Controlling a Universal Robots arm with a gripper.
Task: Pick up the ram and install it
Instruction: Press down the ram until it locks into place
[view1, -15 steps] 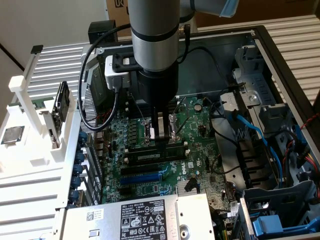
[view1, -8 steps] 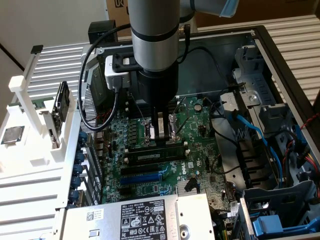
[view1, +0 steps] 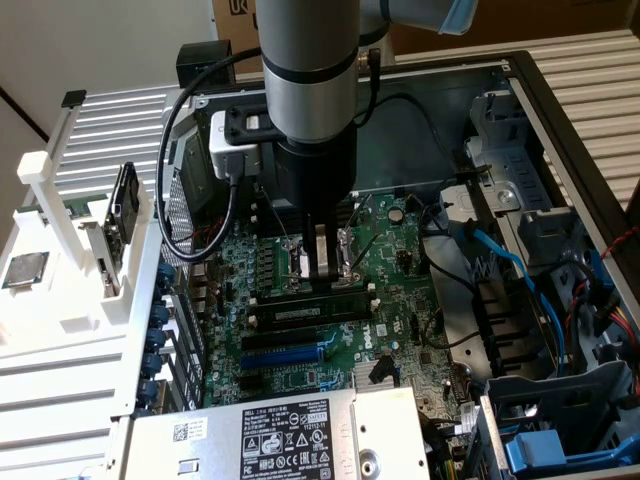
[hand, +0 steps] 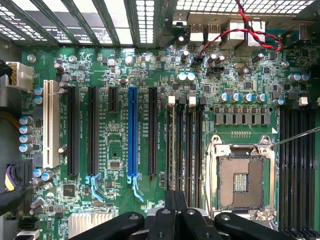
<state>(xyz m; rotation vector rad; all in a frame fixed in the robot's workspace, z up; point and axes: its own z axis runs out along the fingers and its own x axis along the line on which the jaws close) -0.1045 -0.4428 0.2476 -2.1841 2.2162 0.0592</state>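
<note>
A grey cylindrical robot arm (view1: 308, 70) reaches straight down into an open desktop computer case (view1: 560, 110) lying on its side. Its black gripper (view1: 322, 275) points vertically at the green motherboard (view1: 300, 375), with the fingertips down at the memory slots beside the silver processor socket (view1: 300, 262). The jaws are pressed together, empty, just behind the ram, a long thin green circuit-board stick with black chips and a pale sticker (view1: 300, 311), which stands on edge, lengthwise in line with the slots.

In the wrist view the black fingers (hand: 172, 210) meet directly over the row of long black memory slots (hand: 185, 140), right next to the open socket (hand: 240, 177).

Nearest in the exterior view, a silver power supply box with a white label (view1: 285, 435) lies just in front of the board. On the exterior view's right, blue cables (view1: 515, 265) and a grey drive cage (view1: 560, 410) crowd the board's edge. On its left, a white plastic rack (view1: 70, 270) stands outside the case wall. A long blue expansion slot (view1: 290, 353) lies between the ram and the power supply. Beyond the arm, the dark rear wall of the case closes the space.
</note>
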